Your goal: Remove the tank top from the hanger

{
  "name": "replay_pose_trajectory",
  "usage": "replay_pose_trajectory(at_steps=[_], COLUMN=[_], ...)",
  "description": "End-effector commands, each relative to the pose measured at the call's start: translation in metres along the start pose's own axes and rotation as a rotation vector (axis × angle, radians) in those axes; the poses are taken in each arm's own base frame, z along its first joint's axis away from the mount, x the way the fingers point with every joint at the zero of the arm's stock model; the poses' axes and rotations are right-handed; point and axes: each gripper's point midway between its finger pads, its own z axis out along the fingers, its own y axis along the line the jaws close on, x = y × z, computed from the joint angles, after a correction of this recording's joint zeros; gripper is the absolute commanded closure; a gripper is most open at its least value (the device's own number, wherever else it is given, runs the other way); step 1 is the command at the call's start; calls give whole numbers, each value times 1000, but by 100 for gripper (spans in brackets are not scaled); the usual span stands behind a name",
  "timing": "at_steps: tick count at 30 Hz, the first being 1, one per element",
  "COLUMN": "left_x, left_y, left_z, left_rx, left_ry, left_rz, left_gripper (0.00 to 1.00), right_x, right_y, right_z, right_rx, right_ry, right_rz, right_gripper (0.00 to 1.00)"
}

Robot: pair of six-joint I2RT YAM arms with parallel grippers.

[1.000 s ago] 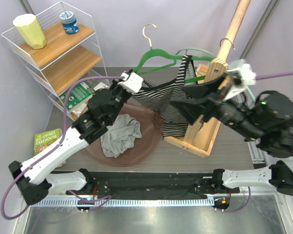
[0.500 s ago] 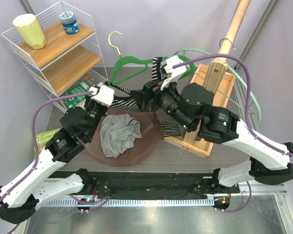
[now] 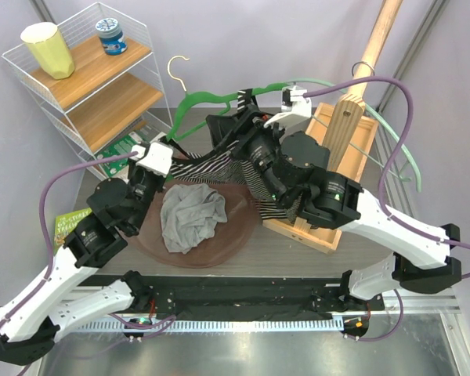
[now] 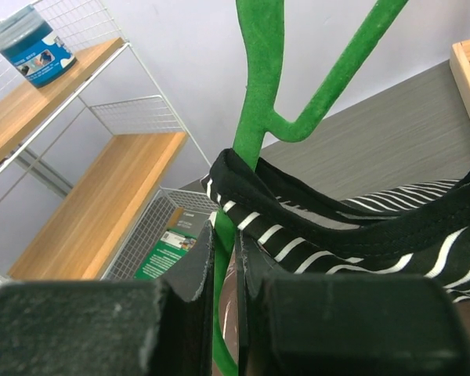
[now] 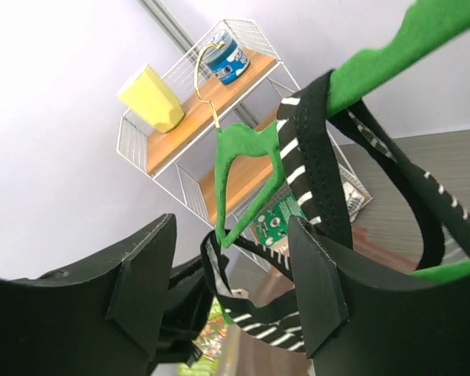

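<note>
Top external: two green hangers point(image 3: 207, 98)

Yellow cup point(image 3: 48, 48), blue jar point(image 3: 110, 36) on wire shelf point(image 3: 86, 70); grey cloth point(image 3: 192, 218) on brown plate point(image 3: 239, 227).

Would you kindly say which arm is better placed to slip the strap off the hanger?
Right, likely: the right gripper, jaws open, faces the strap, while the left gripper is shut on the hanger.
</note>
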Motion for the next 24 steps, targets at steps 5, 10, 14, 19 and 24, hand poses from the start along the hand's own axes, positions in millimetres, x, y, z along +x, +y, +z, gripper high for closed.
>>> replay_pose_trajectory(at_steps=[5, 10, 14, 19, 24], left_x=[-30, -32, -34, -36, -34], left_y=[14, 13, 14, 16, 16], left_z=[-10, -13, -18, -22, -24], left_rx=[-18, -2, 4, 8, 14], left_ry=[-117, -131, -147, -158, -157], left_rz=[-119, -136, -150, -164, -166], left_gripper=[100, 100, 100, 100, 100], right_x=[9, 21, 24, 37, 44], right_y=[-2, 2, 5, 6, 4], right_z=[18, 27, 33, 45, 57], right_rx=[68, 38, 14, -5, -8], right_ry=[-91, -115, -138, -150, -171], right_rz=[196, 231, 264, 283, 320], right_gripper=[37, 38, 42, 45, 48])
